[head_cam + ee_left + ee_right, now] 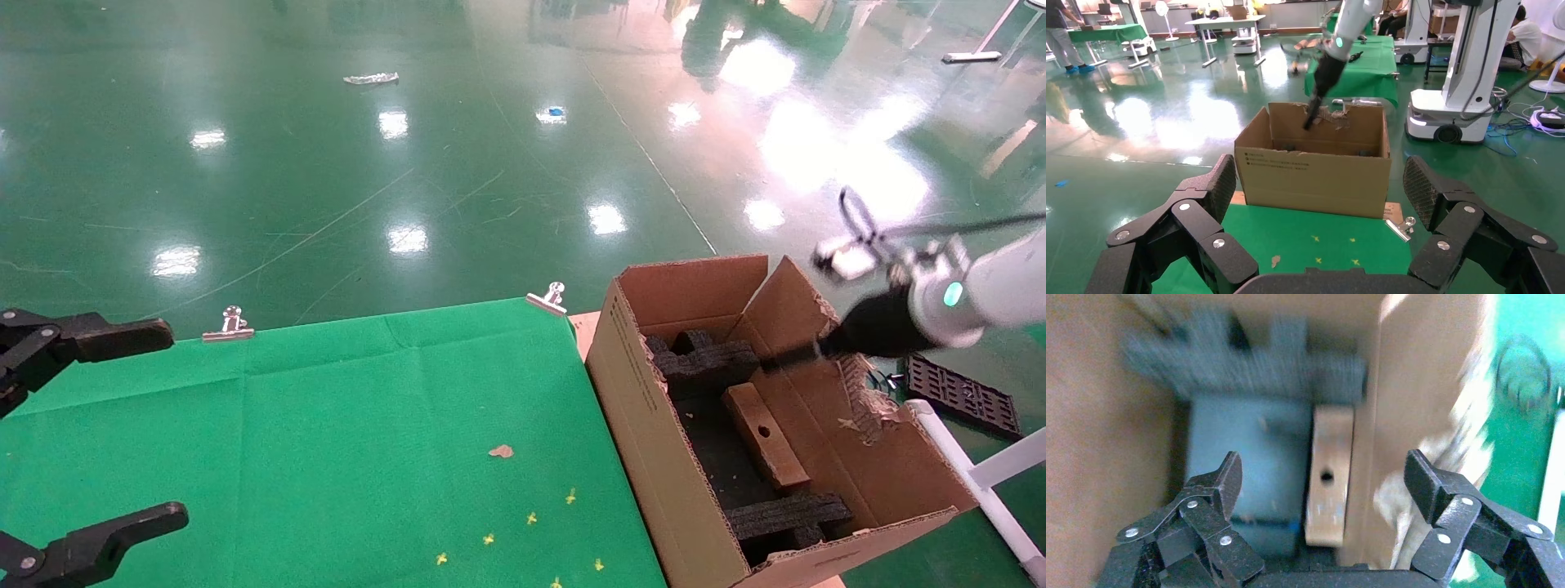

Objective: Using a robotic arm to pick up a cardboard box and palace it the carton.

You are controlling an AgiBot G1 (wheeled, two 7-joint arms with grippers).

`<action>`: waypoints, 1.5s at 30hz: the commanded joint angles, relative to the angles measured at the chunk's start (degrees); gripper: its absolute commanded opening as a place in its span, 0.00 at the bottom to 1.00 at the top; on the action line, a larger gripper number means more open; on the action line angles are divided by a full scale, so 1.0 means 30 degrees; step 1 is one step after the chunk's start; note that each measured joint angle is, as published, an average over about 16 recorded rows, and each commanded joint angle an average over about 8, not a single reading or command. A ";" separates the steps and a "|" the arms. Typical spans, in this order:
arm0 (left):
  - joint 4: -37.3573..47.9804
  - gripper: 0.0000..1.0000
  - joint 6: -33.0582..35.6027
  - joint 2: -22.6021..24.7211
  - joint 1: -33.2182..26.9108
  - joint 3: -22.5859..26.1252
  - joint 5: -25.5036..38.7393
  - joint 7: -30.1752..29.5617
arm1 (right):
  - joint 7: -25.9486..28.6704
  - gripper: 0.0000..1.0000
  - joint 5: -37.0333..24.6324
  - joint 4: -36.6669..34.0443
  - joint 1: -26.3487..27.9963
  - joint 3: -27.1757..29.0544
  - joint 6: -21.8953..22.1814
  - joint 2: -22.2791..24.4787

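The carton (633, 392) stands open off the right edge of the green table. The cardboard box (764, 437) lies flat inside it on the bottom, its round hole facing up, next to the right-hand wall. My right gripper (788, 357) is inside the far right of the carton on the white robotic arm (1001, 286). In the right wrist view the right gripper (1324, 473) is open and holds nothing, with the cardboard box (1330, 432) lying apart below it. My left gripper (174, 422) is parked open at the table's left edge, facing the carton (1309, 174).
Black foam inserts (703, 359) sit at the far and near ends of the carton. Metal clips (547, 300) pin the green cloth (327, 425). A white pipe frame (972, 469) and a black crate (960, 396) lie right of the carton. Another robot base (1450, 116) stands beyond.
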 commanded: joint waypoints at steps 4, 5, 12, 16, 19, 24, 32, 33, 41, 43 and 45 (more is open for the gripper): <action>0.0000 1.00 -0.0002 -0.0002 -0.0001 0.0005 -0.0003 0.0003 | -0.0583 1.00 0.0251 0.1179 0.2332 0.0474 -0.0331 0.0729; 0.0000 1.00 -0.0003 -0.0002 -0.0001 0.0006 -0.0004 0.0003 | -0.0682 1.00 0.0276 0.1533 0.2794 0.0569 -0.0356 0.0904; 0.0001 1.00 -0.0006 -0.0005 -0.0002 0.0012 -0.0009 0.0006 | -0.0578 1.00 0.0411 0.4378 0.4942 0.1074 -0.0456 0.2202; 0.0003 1.00 -0.0009 -0.0007 -0.0001 0.0013 -0.0013 0.0008 | -0.0204 1.00 0.0594 0.5543 0.5352 0.1313 -0.0473 0.2653; 0.0008 1.00 -0.0010 -0.0007 0.0000 0.0013 -0.0015 0.0010 | -0.0185 1.00 0.0846 0.6178 0.5305 0.1731 -0.0562 0.2805; 0.0017 1.00 -0.0008 -0.0006 -0.0004 0.0018 -0.0018 0.0015 | -0.0784 1.00 0.1517 0.7226 0.4053 0.3140 -0.0977 0.2799; 0.0023 1.00 -0.0006 -0.0008 -0.0010 0.0028 -0.0023 0.0021 | -0.2155 1.00 0.2826 0.9035 0.1203 0.6038 -0.1861 0.2644; 0.0023 1.00 -0.0006 -0.0008 -0.0010 0.0029 -0.0023 0.0021 | -0.2324 1.00 0.2988 0.9259 0.0851 0.6396 -0.1970 0.2625; 0.0024 1.00 -0.0009 -0.0011 -0.0013 0.0037 -0.0028 0.0025 | -0.3706 1.00 0.4308 1.1083 -0.2021 0.9317 -0.2860 0.2469; 0.0024 1.00 -0.0010 -0.0012 -0.0013 0.0039 -0.0030 0.0026 | -0.4046 1.00 0.4633 1.1531 -0.2728 1.0036 -0.3080 0.2431; 0.0024 1.00 -0.0010 -0.0012 -0.0014 0.0041 -0.0031 0.0027 | -0.4391 1.00 0.4963 1.1987 -0.3446 1.0765 -0.3302 0.2392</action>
